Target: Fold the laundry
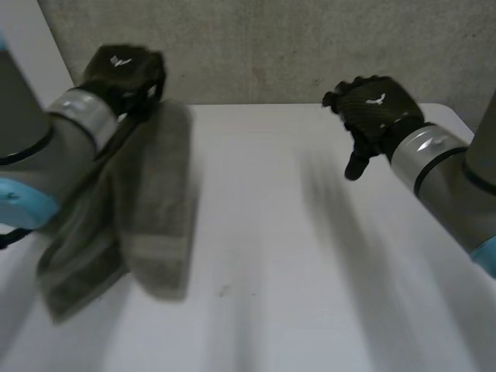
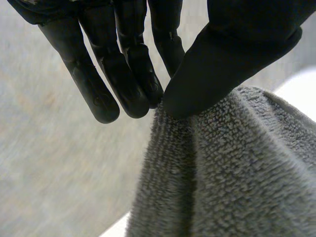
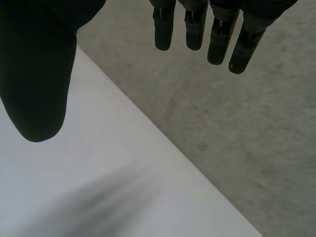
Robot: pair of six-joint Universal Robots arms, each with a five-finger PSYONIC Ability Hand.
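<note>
Upper left of the head view, the left hand (image 1: 124,71) is up above the far edge of the white table (image 1: 310,294) with the grey towel (image 1: 151,225) hanging from it. The cloth drops in long folds down the left side of the frame, partly behind the left arm (image 1: 70,132). Its lower end sits at the lower left, too blurred to say whether it touches the table. In the left wrist view the grip is plain: the thumb (image 2: 222,59) presses the bunched top edge of the towel against the straight fingers (image 2: 128,84), a pinch right at the fingertips, and the ribbed cloth falls away below the palm. Over at the upper right of the head view, the right hand (image 1: 376,108) hovers over the table's far right part, well apart from the towel, holding nothing. Its own wrist view shows its fingers straight and spread away from its thumb, wide open, with bare table under the thumb and a grey surface (image 3: 237,138) beyond the table edge under the fingertips
</note>
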